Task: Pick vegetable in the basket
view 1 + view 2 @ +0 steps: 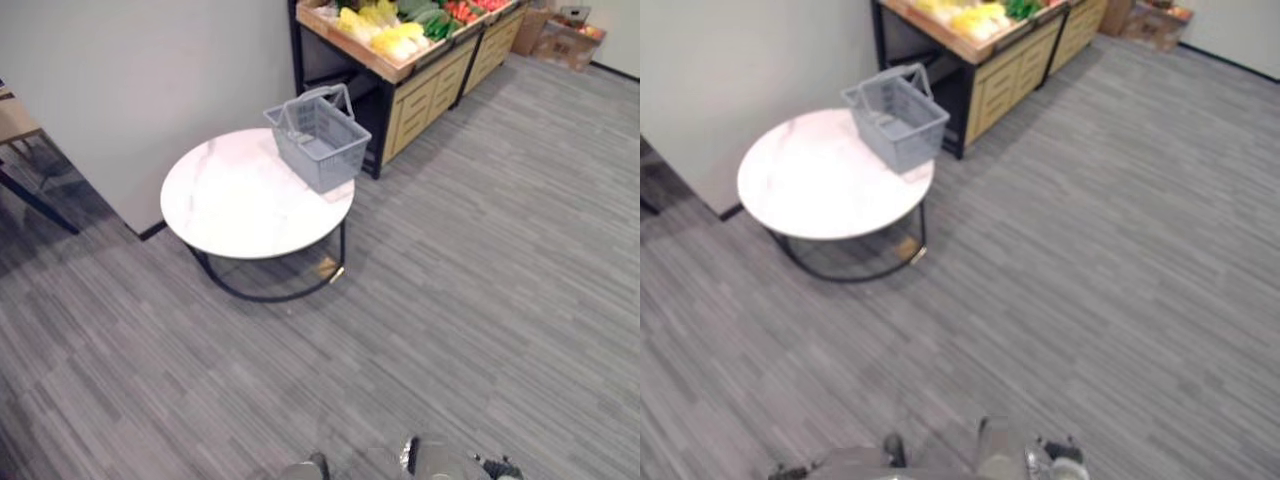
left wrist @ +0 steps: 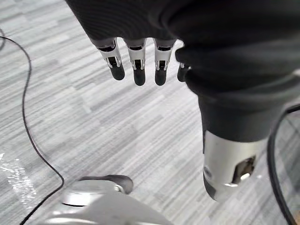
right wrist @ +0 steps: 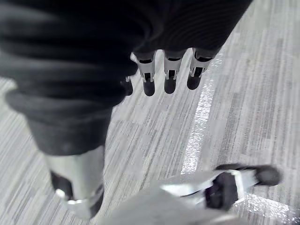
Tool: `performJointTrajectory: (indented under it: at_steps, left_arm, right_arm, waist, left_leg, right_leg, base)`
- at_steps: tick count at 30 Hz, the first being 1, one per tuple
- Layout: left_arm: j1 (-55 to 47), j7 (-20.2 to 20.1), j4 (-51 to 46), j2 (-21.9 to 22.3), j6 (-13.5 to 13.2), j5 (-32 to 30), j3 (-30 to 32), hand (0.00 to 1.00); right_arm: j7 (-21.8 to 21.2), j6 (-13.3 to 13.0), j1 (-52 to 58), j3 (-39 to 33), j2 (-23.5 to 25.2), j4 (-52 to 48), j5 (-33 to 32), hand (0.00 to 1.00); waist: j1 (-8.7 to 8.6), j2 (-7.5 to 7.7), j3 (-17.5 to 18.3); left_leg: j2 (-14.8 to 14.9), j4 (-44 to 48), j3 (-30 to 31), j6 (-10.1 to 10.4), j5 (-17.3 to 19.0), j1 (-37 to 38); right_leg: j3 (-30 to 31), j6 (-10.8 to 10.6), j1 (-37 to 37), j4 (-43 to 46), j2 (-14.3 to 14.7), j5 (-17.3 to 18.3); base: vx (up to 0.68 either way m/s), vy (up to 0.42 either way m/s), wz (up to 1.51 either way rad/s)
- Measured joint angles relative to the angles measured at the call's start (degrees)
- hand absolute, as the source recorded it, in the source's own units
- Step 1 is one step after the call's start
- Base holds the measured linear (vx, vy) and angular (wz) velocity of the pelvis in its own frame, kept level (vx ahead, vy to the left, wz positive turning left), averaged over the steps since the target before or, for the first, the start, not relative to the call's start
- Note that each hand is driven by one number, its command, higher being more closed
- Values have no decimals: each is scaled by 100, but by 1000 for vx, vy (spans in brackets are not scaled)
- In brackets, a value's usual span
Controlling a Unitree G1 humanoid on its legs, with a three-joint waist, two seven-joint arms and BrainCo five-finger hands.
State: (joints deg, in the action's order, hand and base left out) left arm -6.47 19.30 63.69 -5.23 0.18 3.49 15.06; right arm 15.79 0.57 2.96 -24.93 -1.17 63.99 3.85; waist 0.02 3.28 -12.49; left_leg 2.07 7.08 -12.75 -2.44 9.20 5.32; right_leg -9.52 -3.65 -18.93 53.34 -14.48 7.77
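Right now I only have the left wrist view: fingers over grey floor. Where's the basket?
Observer: The basket sits ahead on a round white table, at the edge nearest the wooden stand.
Operator: Anything in it?
Observer: It looks empty. The vegetables, yellow, green and red, lie on top of the stand.
Operator: And the other arm?
Observer: The right hand hangs over the floor, fingers straight, holding nothing.

Likely a grocery shop; wooden produce stand (image 1: 430, 100) of vegetables (image 1: 395, 38); grey shopping basket (image 1: 325, 152).
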Motion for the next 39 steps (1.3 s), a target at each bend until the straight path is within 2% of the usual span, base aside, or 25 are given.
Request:
performJointTrajectory:
  at_steps: [4,6,7,8,9,12,14,15,16,17,18,19,21,23,25,27,28,29,30,32,33,35,37,38,39]
  left_arm:
    - [83,43,-15,210,4,-39,535,0]
    - [72,42,-72,335,4,-151,757,0]
    - [57,29,-92,348,5,-175,806,0]
    - [38,-16,-89,352,11,-222,898,0]
    - [26,-93,-40,423,46,-280,958,0]
    - [7,-230,-28,517,52,-421,1003,0]
    - [1,-283,-3,580,55,-434,1011,0]
    - [-17,-351,22,574,57,-436,1045,0]
    - [-15,-435,25,561,69,-418,1072,0]
    - [-14,-453,23,528,74,-399,1059,0]
    - [-8,-463,19,521,72,-369,1056,0]
    - [-15,-475,25,519,63,-348,1064,0]
    - [-59,-477,10,516,46,-286,1068,0]
    - [-74,-474,12,552,44,21,1056,0]
    - [-87,-454,0,553,37,142,1054,0]
    - [-187,-398,8,563,37,204,1039,0]
    - [-224,-387,10,563,38,205,1037,0]
    - [-286,-381,45,554,45,206,1018,0]
    - [-316,-381,119,484,41,212,1009,0]
    - [-312,-375,142,397,10,252,989,0]
    - [-304,-378,211,341,1,250,940,0]
    - [-286,-388,389,231,10,248,616,0]
    - [-287,-397,425,166,42,230,349,0]
    - [-290,-414,431,92,60,193,161,0]
    - [-293,-416,437,47,62,184,69,0]
  right_arm:
    - [1,69,226,-330,108,-21,-36,0]
    - [4,79,350,-397,108,-90,-37,0]
    - [-2,80,375,-395,116,-118,-35,0]
    - [-18,84,427,-387,154,-159,-28,0]
    - [-36,97,420,-394,112,-245,-14,0]
    - [-124,90,271,-381,50,-306,35,0]
    - [-160,95,218,-375,-59,-302,63,0]
    - [-177,92,167,-381,-66,-308,68,0]
    - [-202,105,180,-349,-78,-299,67,0]
    - [-203,116,184,-300,-104,-281,68,0]
    - [-203,134,176,-244,-131,-273,70,0]
    - [-208,164,175,-105,-178,-291,86,0]
    - [-206,206,198,82,-225,-285,126,0]
    - [-209,208,216,186,-256,-283,192,0]
    - [-208,219,225,214,-263,-286,239,0]
    - [-232,245,235,447,-349,-289,238,0]
    - [-236,248,236,518,-368,-288,239,0]
    - [-230,251,237,634,-377,-281,245,0]
    - [-234,250,210,754,-394,-261,310,0]
    - [-279,240,85,803,-368,-179,319,0]
    - [-331,217,-11,837,-361,-150,377,0]
    - [-401,150,-127,865,-350,-35,474,0]
    - [-436,59,-126,791,-350,-45,470,0]
    - [-434,35,-136,744,-354,-58,460,0]
    - [-427,31,-146,733,-346,-57,450,0]
  waist:
    - [2,-125,-42]
    - [16,-234,-13]
    - [18,-235,-11]
    - [26,-210,14]
    - [28,-340,39]
    - [24,-487,172]
    - [33,-598,246]
    - [6,-623,259]
    - [-14,-630,257]
    - [-8,-569,216]
    - [19,-592,214]
    - [51,-582,192]
    - [59,-561,174]
    - [128,-542,166]
    - [180,-511,152]
    - [177,-527,153]
    - [177,-531,154]
    - [196,-508,147]
    - [209,-469,196]
    - [262,-285,232]
    - [292,-214,273]
    - [325,-178,333]
    - [308,-187,357]
    - [232,-176,355]
    - [194,-181,345]
  left_leg:
    - [259,94,29,325,500,298]
    - [570,306,91,648,830,411]
    - [647,320,91,733,926,467]
    - [770,304,88,894,1089,645]
    - [973,233,73,966,1117,860]
    - [1153,125,81,1192,365,1022]
    - [1262,360,107,1214,-16,918]
    - [1352,994,265,1190,-290,631]
    - [1477,2419,677,1165,-816,-93]
    - [1517,3028,834,1162,-961,-413]
    - [1546,3600,904,1175,-902,-687]
    - [1536,4553,841,1112,-586,-1221]
    - [1459,4783,516,1000,-205,-1647]
    - [1452,4345,42,893,-2,-2025]
    - [1373,3050,-467,852,-14,-2121]
    - [1016,842,-438,781,-494,-2079]
    - [962,452,-312,782,-614,-2073]
    - [901,249,-140,850,-1046,-2099]
    - [730,478,-216,654,-1248,-2103]
    - [586,972,-461,411,-697,-2256]
    - [477,1123,-569,362,-455,-2235]
    - [281,1070,-718,270,-241,-2004]
    - [103,783,-735,197,-147,-1620]
    - [30,579,-712,147,-106,-1334]
    - [16,522,-702,113,-89,-1204]
  right_leg:
    - [-327,-110,19,-2690,161,-125]
    - [-291,-196,22,-3454,152,-185]
    - [-257,-192,33,-3594,139,-273]
    - [-340,-327,73,-3632,91,-721]
    - [-454,-199,0,-3128,234,-674]
    - [-469,199,-285,-2256,359,-30]
    - [-527,311,-195,-2301,483,56]
    - [-597,301,28,-2501,558,162]
    - [-686,313,347,-2745,599,278]
    - [-713,328,485,-2860,619,300]
    - [-721,350,630,-2951,643,321]
    - [-717,351,1048,-3192,648,362]
    - [-734,316,1544,-3504,618,447]
    - [-750,214,1867,-3702,559,486]
    - [-771,60,2070,-3832,428,526]
    - [-697,-169,2237,-3957,251,612]
    - [-668,-201,2296,-4017,223,632]
    - [-615,-283,2448,-4143,131,675]
    - [-549,-346,2588,-4381,-13,695]
    - [-260,-368,2724,-4682,-148,502]
    - [-93,-438,2762,-4657,-169,89]
    - [92,-643,2686,-4419,-380,-286]
    - [319,-420,2261,-3276,-536,-568]
    - [396,-254,1860,-2208,-622,-877]
    - [471,-272,1652,-1666,-600,-931]
  base:
    - [281,-151,5]
    - [393,-293,6]
    - [451,-356,-2]
    - [517,-424,-7]
    - [538,-428,-9]
    - [586,-446,-18]
    - [528,-368,-11]
    - [639,-396,8]
    - [495,-285,17]
    - [365,-194,15]
    - [247,-87,1]
    - [280,-67,0]
    - [255,-7,3]
    - [160,100,-2]
    - [183,176,-2]
    - [275,302,-12]
    - [382,401,-24]
    - [427,445,-22]
    - [423,440,-20]
    - [465,373,-30]
    - [437,288,-42]
    - [462,338,-24]
    - [417,348,5]
    - [263,212,23]
    - [325,196,30]
